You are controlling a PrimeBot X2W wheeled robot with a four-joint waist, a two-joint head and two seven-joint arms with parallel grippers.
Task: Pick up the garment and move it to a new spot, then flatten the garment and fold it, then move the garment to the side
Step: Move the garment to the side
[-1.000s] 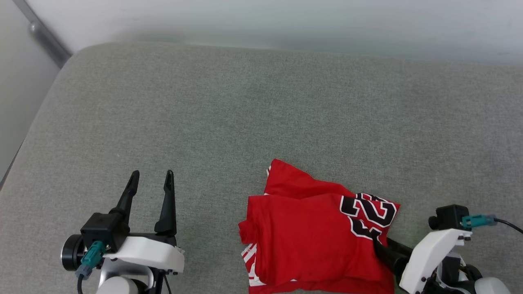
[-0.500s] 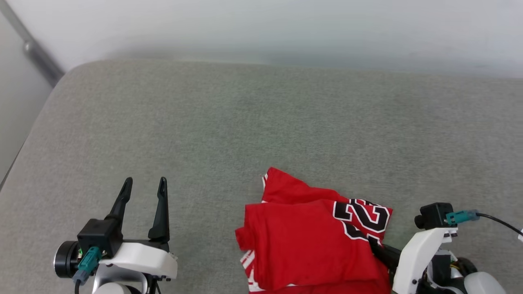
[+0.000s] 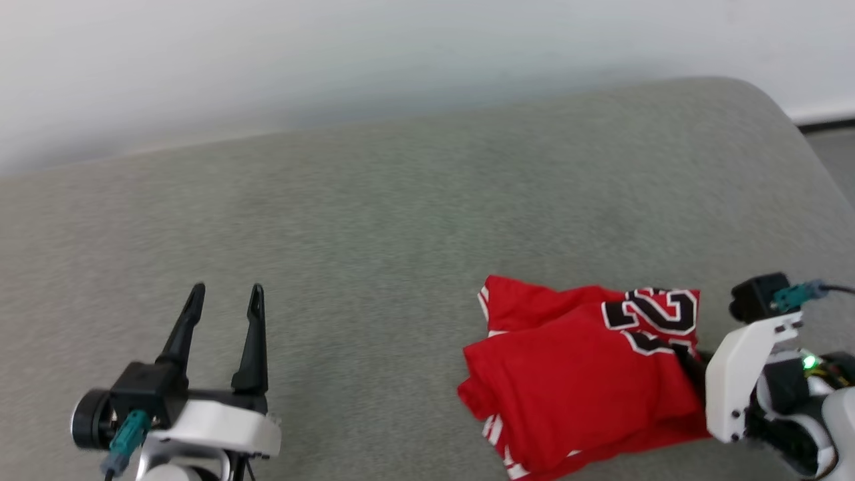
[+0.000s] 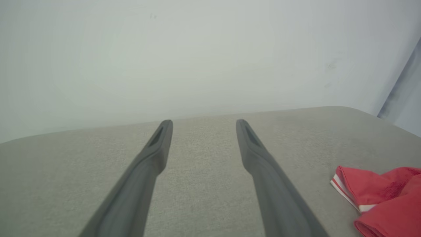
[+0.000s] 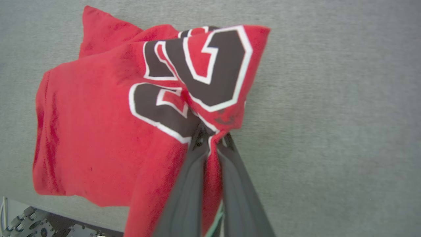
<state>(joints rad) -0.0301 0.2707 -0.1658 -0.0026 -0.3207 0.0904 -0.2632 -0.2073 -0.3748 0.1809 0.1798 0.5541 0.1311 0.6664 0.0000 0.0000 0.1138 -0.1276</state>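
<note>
Pinching the folded red jersey garment (image 5: 98, 131) near the front edge of the grey padded surface (image 3: 401, 220), right gripper (image 5: 212, 137) is clamped; left gripper (image 3: 224, 297) spread, empty.

In the head view, bare grey padding (image 3: 374, 254) is found open from 9 through 12 to 2 o'clock of the garment (image 3: 581, 381), and is bounded at 12 by the pale wall (image 3: 401, 60). Nothing is caught between the spread fingers of the left claw (image 3: 226, 288). At 3 o'clock, passage is blocked by the right claw (image 5: 210, 136), which is pinched on the fabric.
</note>
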